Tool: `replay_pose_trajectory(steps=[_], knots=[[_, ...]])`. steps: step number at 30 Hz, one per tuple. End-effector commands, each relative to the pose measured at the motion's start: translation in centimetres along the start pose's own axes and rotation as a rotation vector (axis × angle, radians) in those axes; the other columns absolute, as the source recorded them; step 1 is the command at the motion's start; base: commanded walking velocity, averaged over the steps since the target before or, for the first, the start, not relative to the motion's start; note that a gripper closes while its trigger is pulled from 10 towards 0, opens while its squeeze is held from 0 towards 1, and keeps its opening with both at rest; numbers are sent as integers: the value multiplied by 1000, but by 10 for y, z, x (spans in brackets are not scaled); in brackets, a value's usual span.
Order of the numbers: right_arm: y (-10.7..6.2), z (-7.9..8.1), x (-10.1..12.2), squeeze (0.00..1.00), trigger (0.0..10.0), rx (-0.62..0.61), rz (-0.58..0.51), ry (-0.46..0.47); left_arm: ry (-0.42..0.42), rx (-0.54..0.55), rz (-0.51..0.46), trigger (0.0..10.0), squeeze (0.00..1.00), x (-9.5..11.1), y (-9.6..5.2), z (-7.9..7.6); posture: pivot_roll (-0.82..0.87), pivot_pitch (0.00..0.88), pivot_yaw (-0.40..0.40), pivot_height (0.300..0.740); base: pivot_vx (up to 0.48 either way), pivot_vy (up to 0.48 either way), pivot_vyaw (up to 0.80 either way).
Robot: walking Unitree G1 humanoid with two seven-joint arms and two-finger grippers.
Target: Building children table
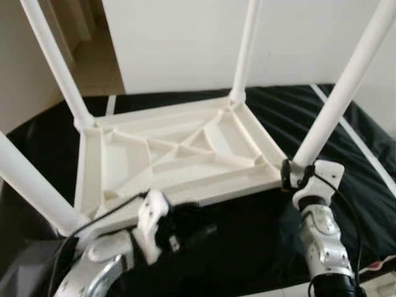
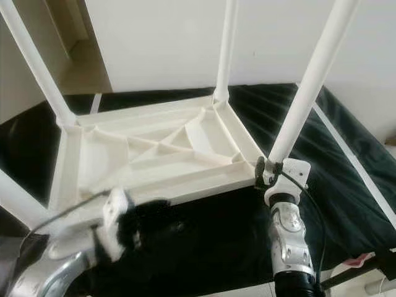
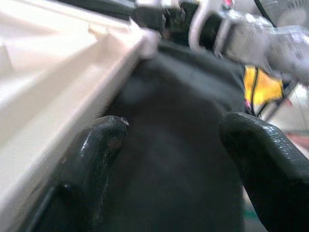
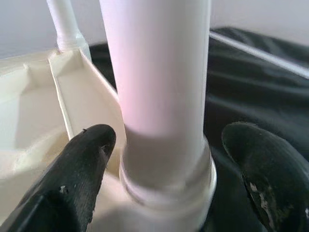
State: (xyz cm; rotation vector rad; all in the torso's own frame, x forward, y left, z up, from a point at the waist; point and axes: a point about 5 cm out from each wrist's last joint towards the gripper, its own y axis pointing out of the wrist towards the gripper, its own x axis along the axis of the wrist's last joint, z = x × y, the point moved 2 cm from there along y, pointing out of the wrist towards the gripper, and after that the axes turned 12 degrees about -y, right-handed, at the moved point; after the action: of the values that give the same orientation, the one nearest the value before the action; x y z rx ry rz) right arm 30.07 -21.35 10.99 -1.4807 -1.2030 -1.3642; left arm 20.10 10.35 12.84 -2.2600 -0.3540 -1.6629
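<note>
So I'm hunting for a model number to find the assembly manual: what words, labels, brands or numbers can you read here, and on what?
None can be read.
Upturned white table top: bare moulded ribs, no lettering.
White legs: plain.
Black cloth: a white stripe, no text.
Left gripper and right gripper: jaws open, no markings legible.
Yellow patch in the left wrist view: too blurred to tell whether it carries print.

We saw a cream-white table with white legs, on a black cover crossed by white stripes; our arms were silver, fingers black.
</note>
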Motion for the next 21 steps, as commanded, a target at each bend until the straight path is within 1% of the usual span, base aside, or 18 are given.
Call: replay_pose_trajectory(steps=[1,2,3,5,6,7,8,9,10,11,12,13,15,16,17,19,20,21], knots=[[0,-2,0,0,10000,-13,-2,6,23,-76,12,10000,0,4,0,-7,36,25,-24,740,0,0,0],[-2,-1,-2,0,10000,-10,7,11,26,-79,31,10000,0,2,-7,-8,36,25,-24,740,0,0,0],[-1,-3,-5,0,10000,-11,18,12,20,-60,93,10000,0,-3,-23,-4,51,32,-32,740,0,0,0],[-1,-3,-5,0,10000,-11,18,12,20,-60,93,10000,0,-3,-23,-4,51,32,-32,740,0,0,0],[-1,-5,-6,0,10000,-14,22,11,16,-44,136,10000,0,-7,-34,-1,51,32,-32,740,0,0,0],[-1,-5,-6,0,10000,-14,22,11,16,-44,136,10000,0,-7,-34,-1,51,32,-32,740,0,0,0],[3,-10,-5,0,10000,-22,18,4,12,15,198,10000,0,-11,-53,10,62,36,-36,740,0,0,0],[3,-10,-5,0,10000,-22,18,4,12,15,198,10000,0,-11,-53,10,62,36,-36,740,0,0,0],[6,-14,-5,0,10000,-29,15,-7,9,96,253,10000,0,-14,-74,24,72,37,-43,740,0,0,0],[6,-14,-5,0,10000,-29,15,-7,9,96,253,10000,0,-14,-74,24,72,37,-43,740,0,0,0],[8,-18,-4,0,10000,-37,13,-20,21,185,311,10000,0,-16,-95,37,76,38,-45,740,0,0,0],[10,-22,-4,0,10000,-44,11,-28,21,259,346,10000,0,-16,-114,47,79,38,-46,740,0,0,0],[11,-25,-4,0,10000,-54,10,-37,28,353,369,10000,0,-12,-137,57,81,37,-47,740,0,0,0],[11,-26,-4,0,10000,-57,10,-39,29,375,371,10000,0,-10,-142,60,81,37,-47,740,0,0,0],[11,-26,-4,0,10000,-57,10,-39,29,375,371,10000,0,-10,-142,60,81,37,-47,740,0,0,0],[12,-28,-4,0,10000,-64,9,-50,31,468,378,10000,0,-6,-163,68,83,36,-46,740,0,0,0],[12,-28,-4,0,10000,-64,9,-50,31,468,378,10000,0,-6,-163,68,83,36,-46,740,0,0,0],[12,-29,-4,0,10000,-66,9,-52,31,514,385,10000,0,-4,-173,71,86,37,-43,740,0,0,0]])
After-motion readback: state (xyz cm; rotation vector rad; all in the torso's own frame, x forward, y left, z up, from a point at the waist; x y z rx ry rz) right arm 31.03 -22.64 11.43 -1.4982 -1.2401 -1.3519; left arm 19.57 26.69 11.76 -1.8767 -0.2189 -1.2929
